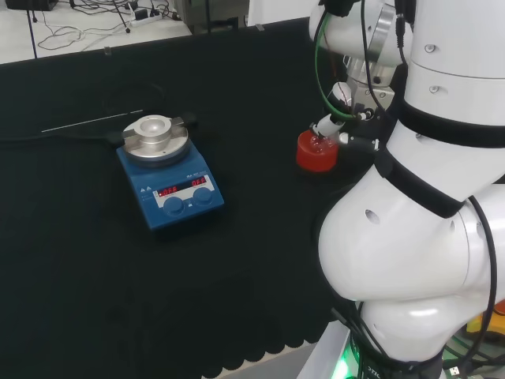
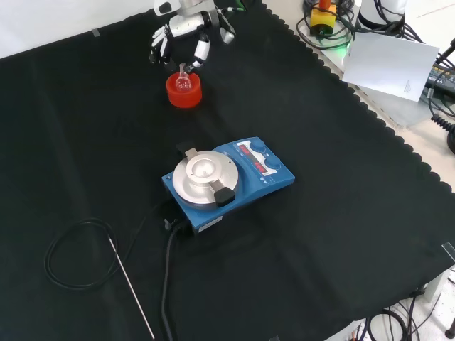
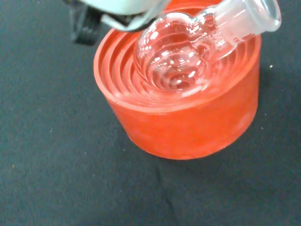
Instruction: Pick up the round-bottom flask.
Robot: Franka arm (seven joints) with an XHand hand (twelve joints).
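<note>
A small clear round-bottom flask (image 3: 176, 63) rests tilted in a red ribbed stand (image 3: 188, 122), its neck (image 3: 244, 19) leaning over the rim. In the front view the flask (image 2: 183, 81) and stand (image 2: 184, 93) sit near the cloth's far edge. The hand (image 2: 179, 32) hovers just above them, its relaxed fingers (image 2: 201, 52) hanging on either side of the neck without closing on it. In the head view the stand (image 1: 316, 154) lies at the right beside the arm, with the hand (image 1: 330, 125) at its upper right. A blurred white part of the hand (image 3: 124, 8) overlaps the flask's bulb.
A blue hotplate stirrer (image 2: 227, 179) with a round metal top stands mid-cloth, also seen in the head view (image 1: 170, 175). Its black cable (image 2: 78, 252) loops near the front left, next to a thin metal rod (image 2: 131, 288). The cloth's scalloped edge (image 2: 398, 138) runs along the right.
</note>
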